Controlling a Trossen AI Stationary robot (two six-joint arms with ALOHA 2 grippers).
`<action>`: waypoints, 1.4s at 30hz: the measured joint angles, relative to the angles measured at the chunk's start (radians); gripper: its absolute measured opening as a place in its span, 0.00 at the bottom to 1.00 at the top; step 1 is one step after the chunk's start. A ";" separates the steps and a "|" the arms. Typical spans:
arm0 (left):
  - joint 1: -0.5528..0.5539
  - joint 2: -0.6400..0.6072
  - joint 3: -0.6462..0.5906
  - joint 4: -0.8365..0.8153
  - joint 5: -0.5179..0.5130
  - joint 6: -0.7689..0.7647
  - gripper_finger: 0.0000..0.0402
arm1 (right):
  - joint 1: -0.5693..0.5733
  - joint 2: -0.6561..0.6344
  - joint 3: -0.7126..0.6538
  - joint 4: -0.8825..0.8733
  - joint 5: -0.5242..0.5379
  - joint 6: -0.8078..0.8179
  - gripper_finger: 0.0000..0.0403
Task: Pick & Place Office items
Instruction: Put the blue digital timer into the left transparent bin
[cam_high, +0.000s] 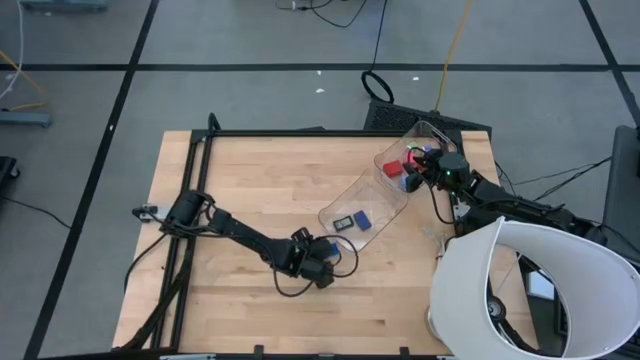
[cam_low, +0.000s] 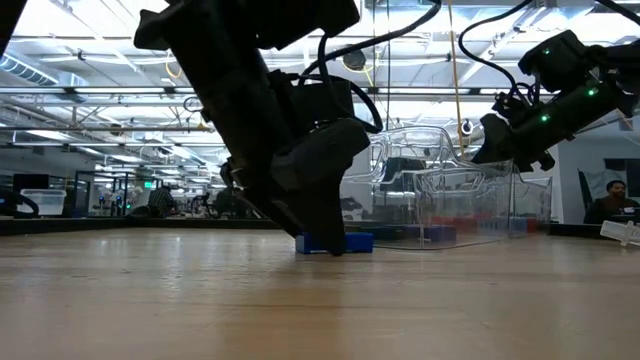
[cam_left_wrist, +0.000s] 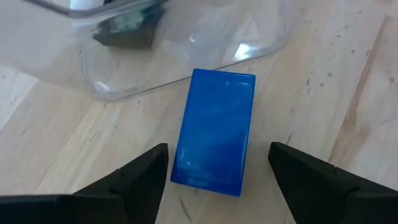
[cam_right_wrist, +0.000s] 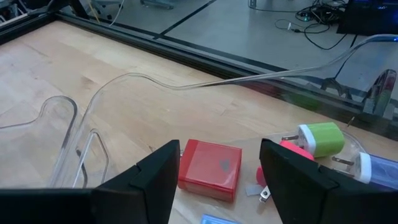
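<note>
A blue block (cam_left_wrist: 214, 130) lies flat on the wooden table just outside the near edge of a clear bin (cam_high: 385, 195), which stands upright on its base. My left gripper (cam_left_wrist: 217, 149) is open and slants down over the block, one finger on each side, with a gap to each. A dark flat piece (cam_left_wrist: 124, 31) lies inside the bin. In a second clear bin, beyond the first, lie a red block (cam_right_wrist: 210, 169), a green piece (cam_right_wrist: 320, 138) and other small pieces. My right gripper (cam_right_wrist: 219, 149) stands open there, pointing at the red block. My right gripper stands at the second clear bin (cam_low: 470, 200); whether its fingers touch the bin's wall I cannot tell. It touches none of the small pieces.
A large white curved shade (cam_high: 520, 290) covers the table's near right corner. A black frame (cam_high: 190, 200) runs along the left and far edges. Cables loop around the left arm (cam_high: 240, 235). Bare wood lies at the left and near middle.
</note>
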 joint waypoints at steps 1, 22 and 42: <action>0.000 0.000 0.000 0.005 0.004 0.008 0.70 | 0.000 0.000 0.000 0.000 0.000 0.000 0.53; -0.007 -0.003 -0.002 0.042 0.030 -0.004 0.39 | 0.000 0.000 0.000 0.000 0.000 0.000 0.53; -0.125 -0.213 -0.003 0.073 -0.133 0.082 0.41 | 0.000 0.000 0.000 -0.001 0.000 0.000 0.53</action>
